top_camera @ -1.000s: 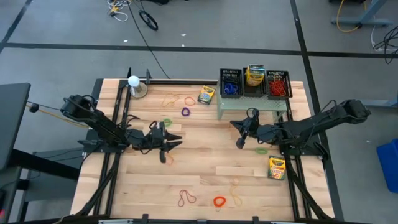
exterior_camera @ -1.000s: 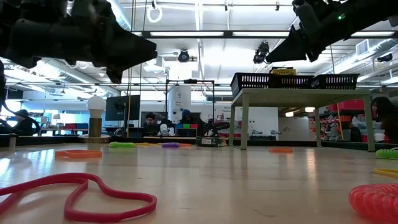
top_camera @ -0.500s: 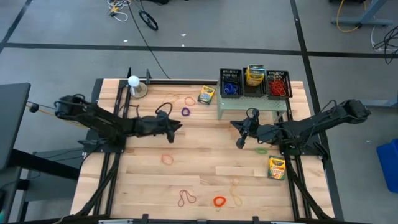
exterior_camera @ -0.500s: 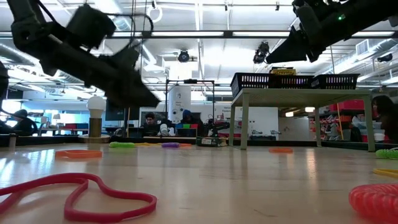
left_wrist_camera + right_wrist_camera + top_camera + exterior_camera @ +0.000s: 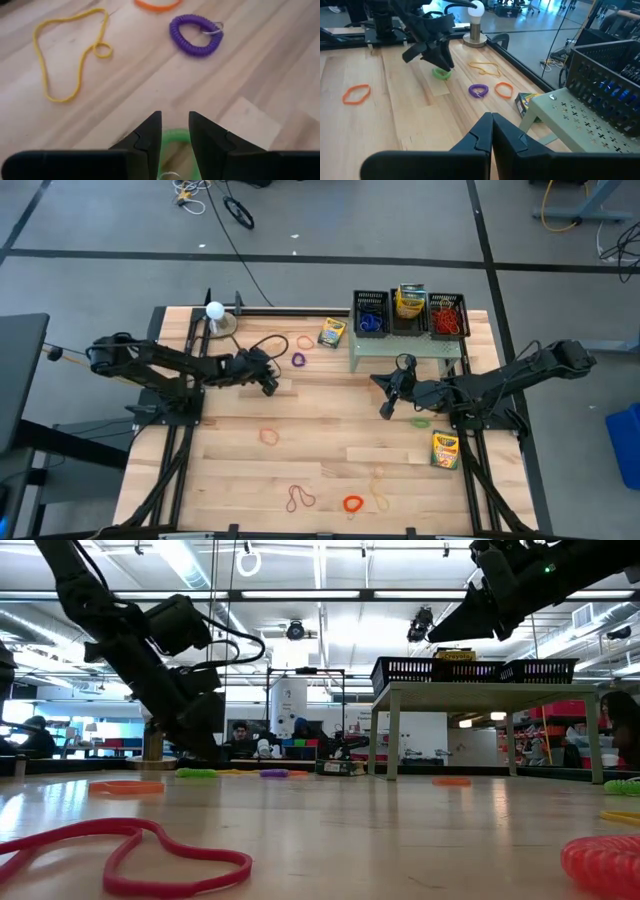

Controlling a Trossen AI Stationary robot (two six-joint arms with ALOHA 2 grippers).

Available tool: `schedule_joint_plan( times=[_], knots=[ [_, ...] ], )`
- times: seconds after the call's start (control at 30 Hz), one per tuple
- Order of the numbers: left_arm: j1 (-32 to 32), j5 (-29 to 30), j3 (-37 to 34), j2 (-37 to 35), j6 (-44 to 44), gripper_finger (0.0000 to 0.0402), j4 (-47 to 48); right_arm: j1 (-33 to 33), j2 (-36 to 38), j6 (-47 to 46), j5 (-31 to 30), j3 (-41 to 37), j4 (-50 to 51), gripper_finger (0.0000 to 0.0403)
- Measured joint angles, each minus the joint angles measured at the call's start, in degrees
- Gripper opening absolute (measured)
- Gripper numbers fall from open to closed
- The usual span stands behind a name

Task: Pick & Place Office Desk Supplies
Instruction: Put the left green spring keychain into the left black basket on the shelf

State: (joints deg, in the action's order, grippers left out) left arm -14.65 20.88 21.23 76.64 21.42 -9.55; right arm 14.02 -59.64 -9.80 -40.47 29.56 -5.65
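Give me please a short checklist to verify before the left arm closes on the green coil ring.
1. Left gripper is down over the green coil ring: ok.
2. Fingers open enough, with the ring showing in the gap between them: ok.
3. Ring's far side inside the grasp: cannot tell, hidden by the fingers.
4. Purple coil ring and yellow rubber band lie apart from the fingers: ok.
5. Right gripper is shut, empty, away from the left arm: ok.

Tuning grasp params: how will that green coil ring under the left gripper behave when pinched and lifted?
Probably springy: the green coil ring looks like the purple coil, so it may squash between the left gripper's open fingers. Likely light. Lying flat on the table, it shouldn't roll.
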Motion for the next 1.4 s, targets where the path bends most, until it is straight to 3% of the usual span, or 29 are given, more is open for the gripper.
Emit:
schedule_joint_plan(
  times=[0.2, 0.63, 0.8, 1.0, 1.23, 1.4],
  knots=[
    [-3.9, -5.3, 2.7, 0.0, -4.2, 0.0105, 9.1, 0.0, 0.0, 0.0, 0.0, 0.0, 0.1, 0.0011],
    [-6.8, -12.6, 2.8, 1.5, -10.3, 0.0123, 10.8, 0.0, 0.0, 0.2, 0.0, 0.0, 0.4, 0.0011],
    [-6.7, -11.7, 2.9, 3.1, -10.8, 0.0096, 10.4, 0.0, 0.0, 0.2, 0.0, 0.0, 0.4, 0.0011],
    [-6.7, -11.9, 2.7, 1.8, -9.9, 0.0025, 9.1, 0.0, 0.0, 0.2, 0.6, 0.0, 0.4, 0.0011],
    [-0.8, -9.7, 2.7, 1.8, -1.6, 0.0014, -8.1, -1.0, -2.1, -3.6, 5.5, 0.0, -1.7, 0.0011],
    [8.0, 1.8, 2.7, 4.0, 0.4, 0.0013, -25.1, -4.0, -8.4, -5.1, 9.6, 0.0, -11.7, 0.0017]
  ],
)
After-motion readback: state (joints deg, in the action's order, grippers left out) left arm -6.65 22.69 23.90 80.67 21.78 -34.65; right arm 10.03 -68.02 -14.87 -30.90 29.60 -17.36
